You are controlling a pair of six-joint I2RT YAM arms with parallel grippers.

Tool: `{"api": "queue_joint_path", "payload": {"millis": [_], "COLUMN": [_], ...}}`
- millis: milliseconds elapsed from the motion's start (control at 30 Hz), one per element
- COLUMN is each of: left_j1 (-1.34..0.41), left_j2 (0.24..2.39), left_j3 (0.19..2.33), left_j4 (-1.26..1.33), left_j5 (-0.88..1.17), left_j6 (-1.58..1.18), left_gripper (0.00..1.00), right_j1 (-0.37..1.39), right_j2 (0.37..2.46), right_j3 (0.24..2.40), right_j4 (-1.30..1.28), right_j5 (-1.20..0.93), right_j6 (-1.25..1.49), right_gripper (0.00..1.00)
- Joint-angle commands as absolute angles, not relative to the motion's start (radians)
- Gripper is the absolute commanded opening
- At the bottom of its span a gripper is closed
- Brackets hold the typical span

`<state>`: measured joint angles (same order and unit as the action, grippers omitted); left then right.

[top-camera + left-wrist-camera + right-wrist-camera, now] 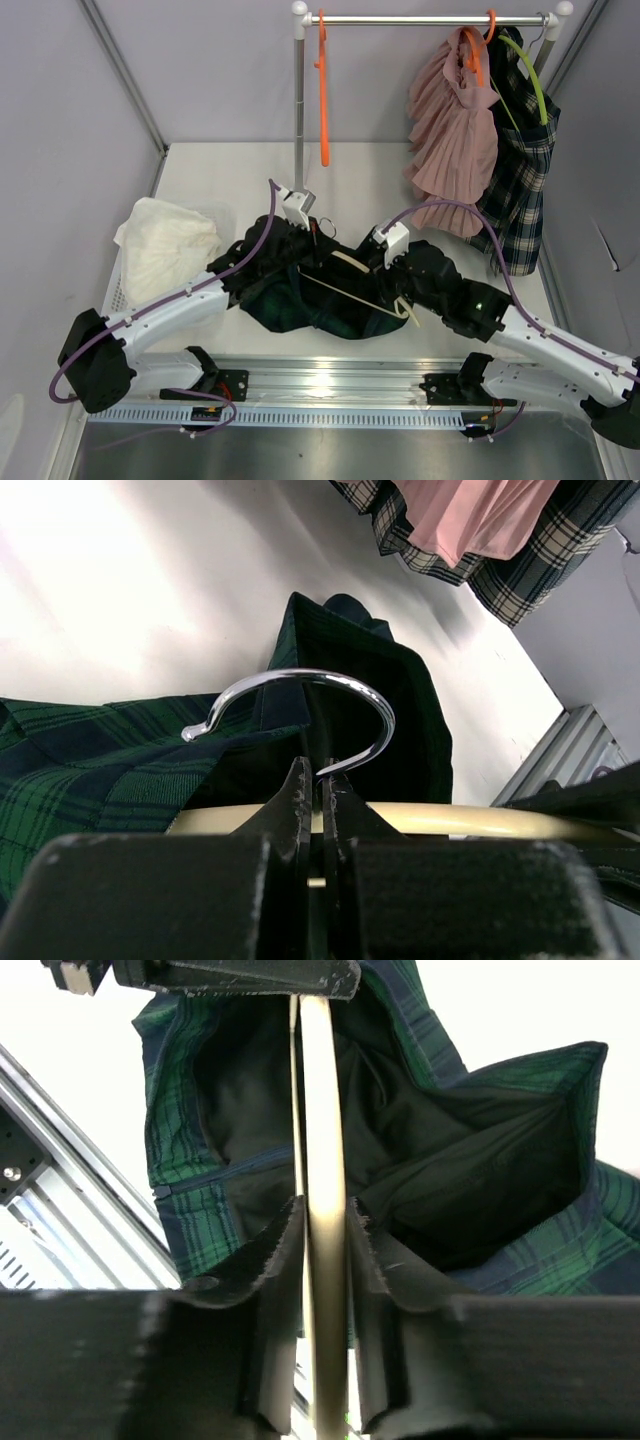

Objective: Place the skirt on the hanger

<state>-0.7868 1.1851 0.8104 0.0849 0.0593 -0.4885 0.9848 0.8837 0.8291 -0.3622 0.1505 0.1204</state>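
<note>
Skirt (300, 300) is the dark green plaid one, lying bunched up in the middle of the surface (230, 170) right between the two arms, with its dark lining showing where it gapes open. The cream hanger (352, 263) is held in the air above it, slanting across the fabric, and its chrome hook (300, 673) curls up over the plaid in the left wrist view. The left gripper (322, 775) has its jaws pinched tight on the hanger right at the foot of that hook. The right gripper (325, 1220) has its jaws on either side of the hanger's cream arm, super close on both sides, but honestly I can't tell if they're actually squeezing it or just sitting around it. Off to the left there's a white cloth (165, 245) in a heap. At the back stands a rack rail (430, 19) with a bare orange hanger (323, 100), a pink pleated skirt (455, 130), and a dark checked garment (520, 190) hanging just beside the pink one.
</note>
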Motion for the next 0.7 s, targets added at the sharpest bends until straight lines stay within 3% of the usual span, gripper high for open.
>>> {"api": "queue_joint_path", "payload": {"millis": [0, 33, 100, 300, 567, 667], "left_j1": [-0.788, -0.788, -0.788, -0.788, -0.790, -0.788], "left_j2": [1.183, 1.181, 1.181, 1.180, 1.186, 1.186], "left_j3": [0.813, 0.813, 0.810, 0.813, 0.818, 0.819], "left_j4": [0.126, 0.126, 0.130, 0.127, 0.127, 0.129], "left_j5": [0.072, 0.071, 0.071, 0.060, 0.057, 0.052], "left_j6": [-0.477, -0.477, -0.476, -0.476, -0.476, -0.476], "left_gripper": [0.00, 0.00, 0.00, 0.00, 0.00, 0.00], "right_j1": [0.989, 0.988, 0.988, 0.985, 0.824, 0.654], "right_j2": [0.890, 0.890, 0.887, 0.876, 0.873, 0.934], "right_j3": [0.902, 0.908, 0.943, 1.015, 1.120, 1.124], "right_j4": [-0.408, -0.420, -0.475, -0.584, -0.739, -0.761], "right_j5": [0.196, 0.201, 0.218, 0.316, 0.355, 0.212], "right_j6": [0.181, 0.189, 0.224, 0.287, 0.399, 0.405], "right_gripper": [0.35, 0.46, 0.56, 0.70, 0.74, 0.66]}}
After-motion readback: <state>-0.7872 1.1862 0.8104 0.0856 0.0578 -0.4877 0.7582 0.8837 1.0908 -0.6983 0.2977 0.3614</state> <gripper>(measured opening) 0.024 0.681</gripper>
